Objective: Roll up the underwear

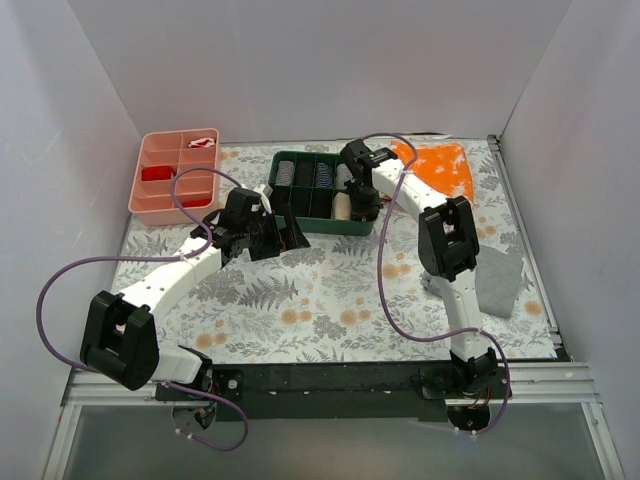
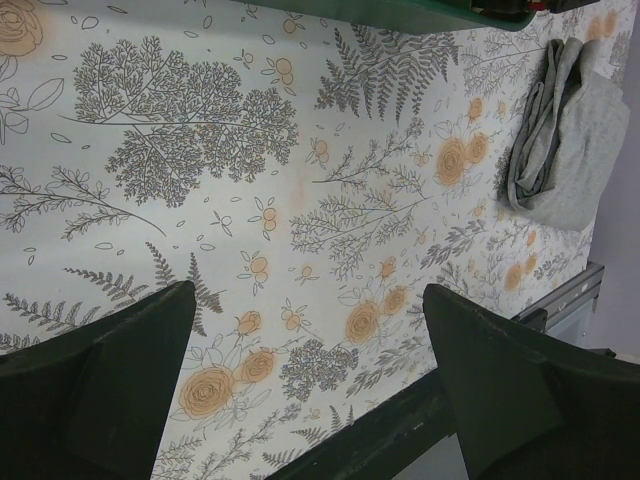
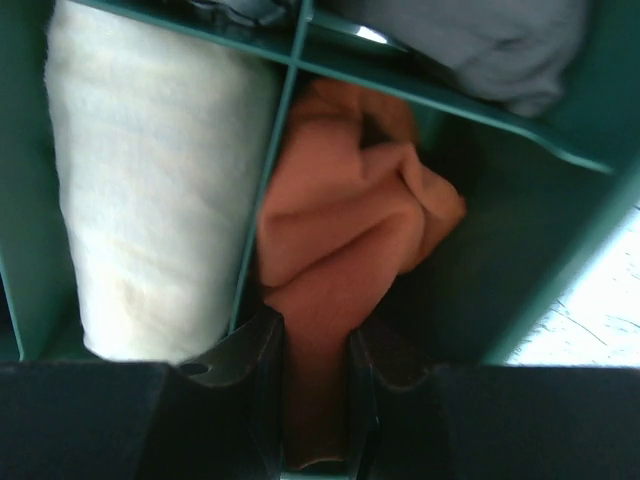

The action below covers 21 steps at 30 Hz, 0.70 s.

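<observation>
Tucking, by the look of it, the underwear (image 3: 340,260), bunched at centre frame, into a green bin (image 3: 520,130) compartment right of a cream roll (image 3: 150,200); pinched tight in the right claw (image 3: 315,400). Next: letting go, lifting clear. Nothing in the wide-spread left claw (image 2: 308,320) over the counter (image 2: 250,150). Roll tightness unclear; lower end hidden.

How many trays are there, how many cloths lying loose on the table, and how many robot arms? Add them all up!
Trays: 2 (pink tray, green tray)
Loose cloths on the table: 2 (orange cloth, grey cloth)
Robot arms: 2 (left arm, right arm)
Total: 6
</observation>
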Each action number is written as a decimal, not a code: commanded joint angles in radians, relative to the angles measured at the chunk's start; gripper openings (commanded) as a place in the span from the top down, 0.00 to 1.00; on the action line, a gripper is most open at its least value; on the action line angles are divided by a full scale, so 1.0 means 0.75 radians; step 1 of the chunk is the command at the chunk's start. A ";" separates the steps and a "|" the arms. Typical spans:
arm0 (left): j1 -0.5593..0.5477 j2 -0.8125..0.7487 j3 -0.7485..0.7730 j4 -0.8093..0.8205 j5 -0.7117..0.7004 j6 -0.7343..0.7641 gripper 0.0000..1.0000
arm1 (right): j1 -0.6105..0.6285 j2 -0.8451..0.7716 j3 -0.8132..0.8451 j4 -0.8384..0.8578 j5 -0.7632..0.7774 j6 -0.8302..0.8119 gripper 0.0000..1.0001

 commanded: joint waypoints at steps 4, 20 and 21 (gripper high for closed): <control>0.010 -0.010 0.016 -0.004 0.011 0.015 0.02 | 0.005 0.019 -0.020 -0.029 -0.055 0.042 0.92; 0.010 0.001 0.012 -0.002 0.018 0.015 0.02 | 0.005 -0.206 -0.145 0.100 0.027 0.063 0.28; 0.010 -0.001 0.010 -0.006 0.015 0.015 0.02 | 0.007 -0.208 -0.141 0.090 0.042 0.069 0.28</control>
